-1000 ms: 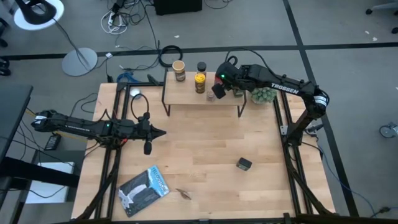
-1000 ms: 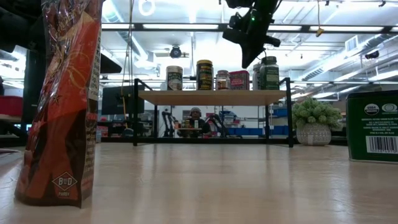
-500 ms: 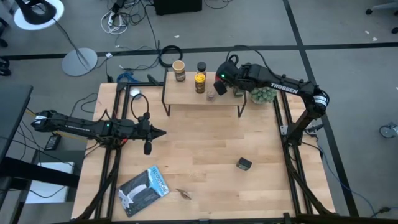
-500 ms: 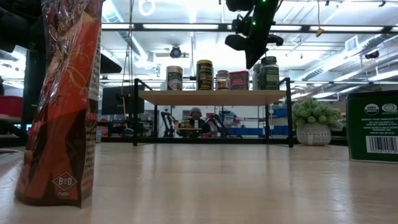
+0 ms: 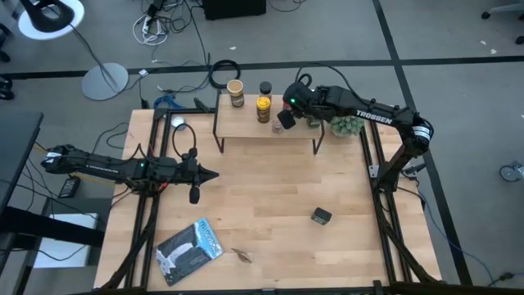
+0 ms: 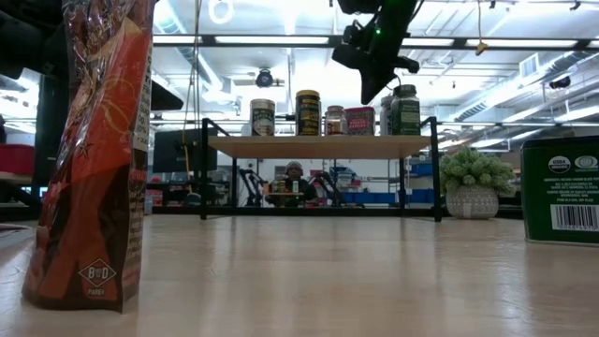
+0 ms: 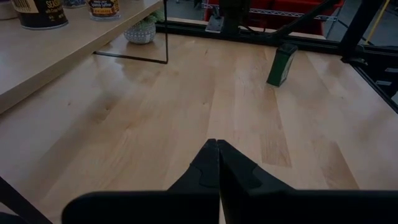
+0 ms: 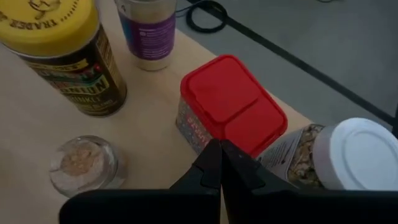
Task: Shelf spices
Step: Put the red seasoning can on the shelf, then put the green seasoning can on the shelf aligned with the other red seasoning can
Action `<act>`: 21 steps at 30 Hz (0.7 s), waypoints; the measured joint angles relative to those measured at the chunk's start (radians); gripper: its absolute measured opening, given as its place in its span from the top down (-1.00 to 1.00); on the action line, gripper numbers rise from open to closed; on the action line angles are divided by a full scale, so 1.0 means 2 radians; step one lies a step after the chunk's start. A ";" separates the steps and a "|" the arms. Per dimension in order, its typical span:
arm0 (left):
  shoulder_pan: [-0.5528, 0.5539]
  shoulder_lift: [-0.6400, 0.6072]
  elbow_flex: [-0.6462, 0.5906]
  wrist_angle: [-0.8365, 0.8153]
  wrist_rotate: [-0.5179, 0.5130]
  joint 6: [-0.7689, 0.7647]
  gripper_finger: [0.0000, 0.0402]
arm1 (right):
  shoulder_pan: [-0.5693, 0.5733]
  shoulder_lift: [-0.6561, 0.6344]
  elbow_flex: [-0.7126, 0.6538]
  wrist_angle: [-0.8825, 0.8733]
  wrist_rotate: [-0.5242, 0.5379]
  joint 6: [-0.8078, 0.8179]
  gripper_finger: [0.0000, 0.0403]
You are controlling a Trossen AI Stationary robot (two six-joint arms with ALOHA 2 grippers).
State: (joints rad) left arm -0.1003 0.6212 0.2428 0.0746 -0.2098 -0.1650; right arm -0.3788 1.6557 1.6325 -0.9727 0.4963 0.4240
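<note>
Tin (image 5: 321,216), green and alone on the bench (image 5: 270,197), lies well nearer-side of the right pincer (image 5: 286,120), which hangs shut and empty over the shelf (image 5: 246,123).

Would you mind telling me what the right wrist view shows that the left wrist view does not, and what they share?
Only the right wrist view: the right gripper, shut, above the red-lidded tin, the yellow-lidded jar, a white-capped bottle and a small clear jar.

Only the left wrist view: the left gripper, shut, over the bare tabletop, with the green tin and potted plant.

Both: the light-wood shelf and closed dark fingers.
</note>
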 joint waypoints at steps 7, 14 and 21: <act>0.000 0.000 0.000 0.000 0.000 0.000 1.00 | -0.010 0.035 0.001 -0.013 0.011 -0.008 1.00; 0.000 0.000 0.000 -0.002 0.000 0.000 1.00 | 0.012 0.046 0.006 0.014 0.038 -0.021 1.00; 0.000 0.000 0.000 -0.005 0.000 0.001 1.00 | 0.045 0.036 0.058 -0.003 0.075 -0.028 1.00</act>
State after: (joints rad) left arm -0.1005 0.6216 0.2424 0.0650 -0.2096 -0.1635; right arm -0.2884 1.7279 1.7477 -0.9785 0.6463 0.3676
